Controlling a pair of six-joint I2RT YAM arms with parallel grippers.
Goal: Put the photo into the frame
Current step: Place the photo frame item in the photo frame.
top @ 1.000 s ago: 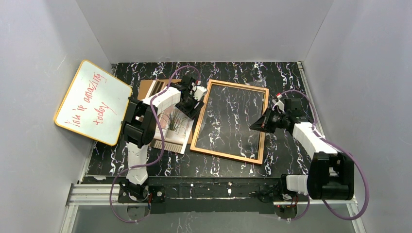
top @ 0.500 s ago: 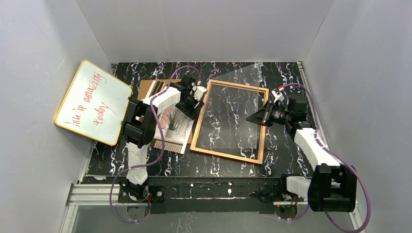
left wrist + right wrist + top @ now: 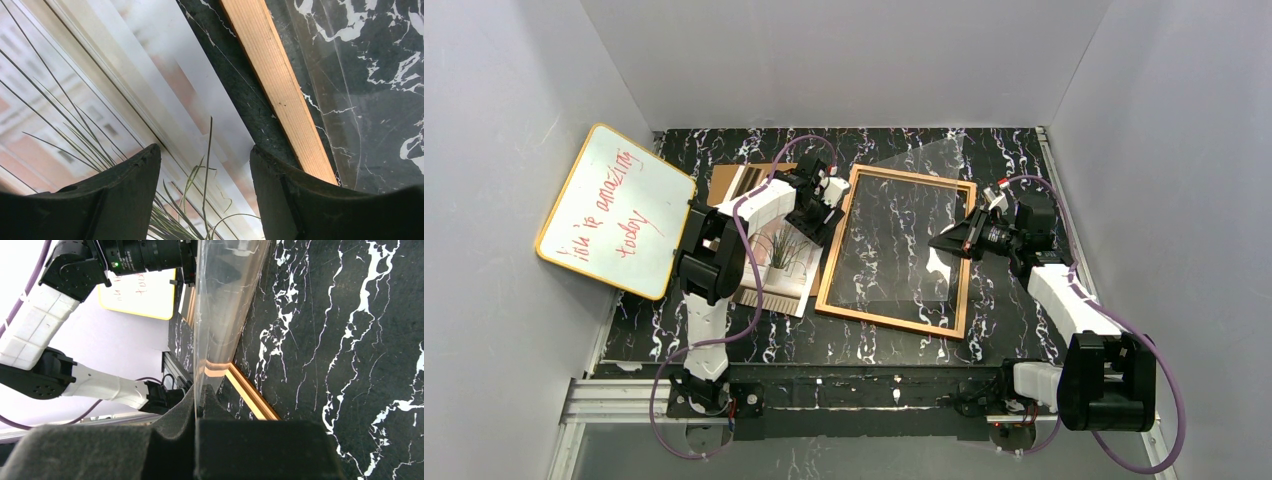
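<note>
The photo [image 3: 779, 262], a print of a spiky plant in a beige room, lies on the table left of the frame and fills the left wrist view [image 3: 100, 100]. The orange-brown wooden frame [image 3: 833, 253] lies flat mid-table; its left rail shows in the left wrist view [image 3: 280, 95]. My left gripper [image 3: 817, 222] is open over the photo's right edge, fingers [image 3: 125, 195] apart. My right gripper [image 3: 941, 243] is shut on the edge of a clear transparent sheet [image 3: 899, 230] and holds it tilted up above the frame; the sheet also shows in the right wrist view [image 3: 225, 305].
A yellow-edged whiteboard [image 3: 616, 210] with red writing leans at the left wall. A brown backing board [image 3: 729, 182] lies behind the photo at the back left. Grey walls close in the black marbled table [image 3: 1014, 160] on three sides.
My right gripper has lifted the clear sheet's right edge off the frame and tilted it up, drawing slightly left. The left arm has not moved.
</note>
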